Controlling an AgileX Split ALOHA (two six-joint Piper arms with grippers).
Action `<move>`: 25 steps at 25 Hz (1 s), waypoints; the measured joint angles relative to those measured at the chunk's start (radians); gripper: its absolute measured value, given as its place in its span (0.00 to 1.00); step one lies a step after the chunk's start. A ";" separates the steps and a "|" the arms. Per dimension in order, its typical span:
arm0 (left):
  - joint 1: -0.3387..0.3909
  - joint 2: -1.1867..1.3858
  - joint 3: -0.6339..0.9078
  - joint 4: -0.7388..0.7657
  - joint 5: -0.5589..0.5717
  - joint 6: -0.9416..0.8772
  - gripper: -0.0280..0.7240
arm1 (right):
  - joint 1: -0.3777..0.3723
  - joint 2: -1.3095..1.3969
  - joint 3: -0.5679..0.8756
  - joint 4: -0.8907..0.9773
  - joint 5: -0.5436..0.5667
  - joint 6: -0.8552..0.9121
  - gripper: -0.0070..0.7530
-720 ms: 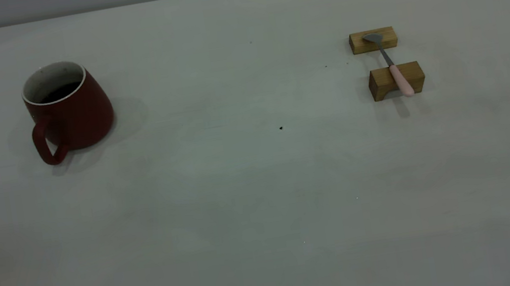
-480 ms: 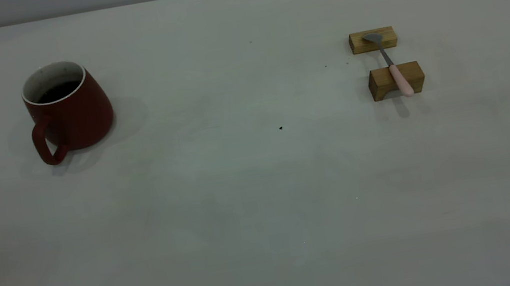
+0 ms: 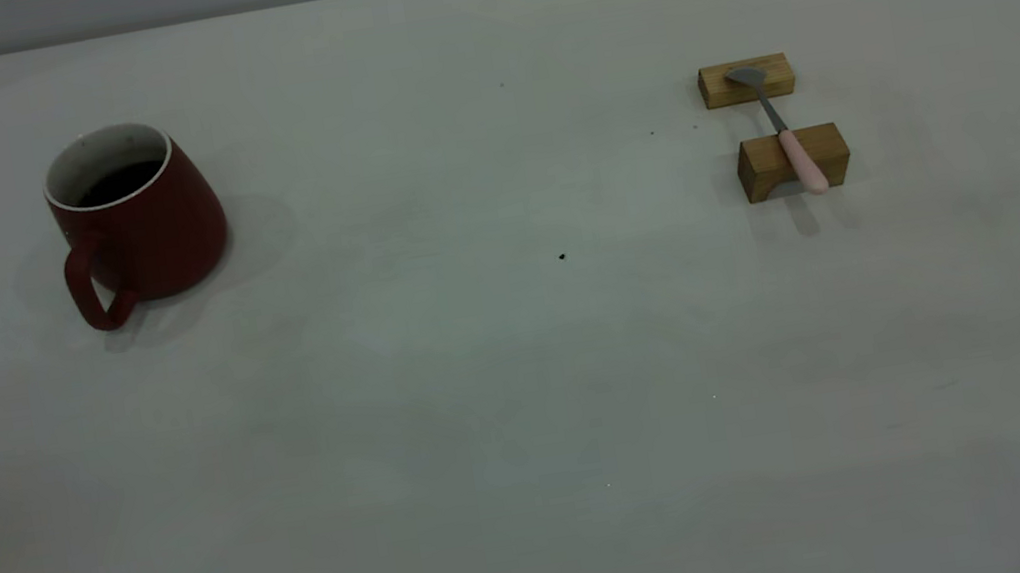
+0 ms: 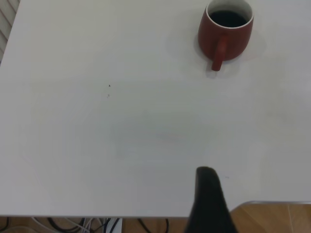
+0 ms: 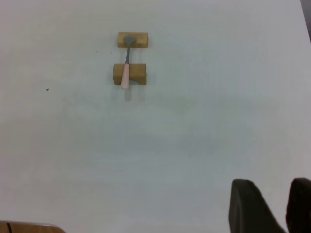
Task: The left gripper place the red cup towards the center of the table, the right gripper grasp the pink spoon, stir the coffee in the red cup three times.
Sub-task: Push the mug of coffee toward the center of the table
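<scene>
Now: right gripper (image 5: 273, 206) jaws slightly apart, empty | red cup (image 3: 134, 219) untouched

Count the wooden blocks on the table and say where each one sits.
2. The far block lies under the bowl of the pink spoon; the near block supports its handle. Both sit on the table at the right of the exterior view, none apparently hidden.

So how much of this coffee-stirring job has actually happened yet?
Nothing looks done so far. The dark red ceramic cup of coffee stands at the left of the pale grey table, not near its center. The small pink-handled spoon lies across two tan wooden blocks, ungrasped. Nothing is in hand: neither gripper is near its object. Moving the cup, grasping the spoon and all three stirs remain.
</scene>
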 joint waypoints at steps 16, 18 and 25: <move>0.000 0.010 0.000 0.008 0.000 0.000 0.82 | 0.000 0.000 0.000 0.000 0.000 0.000 0.32; 0.000 0.054 -0.001 0.054 -0.007 -0.001 0.82 | 0.000 0.000 0.000 0.000 0.000 0.000 0.32; 0.000 0.463 -0.085 0.127 -0.187 0.063 0.87 | 0.000 0.000 0.000 0.000 0.000 0.000 0.32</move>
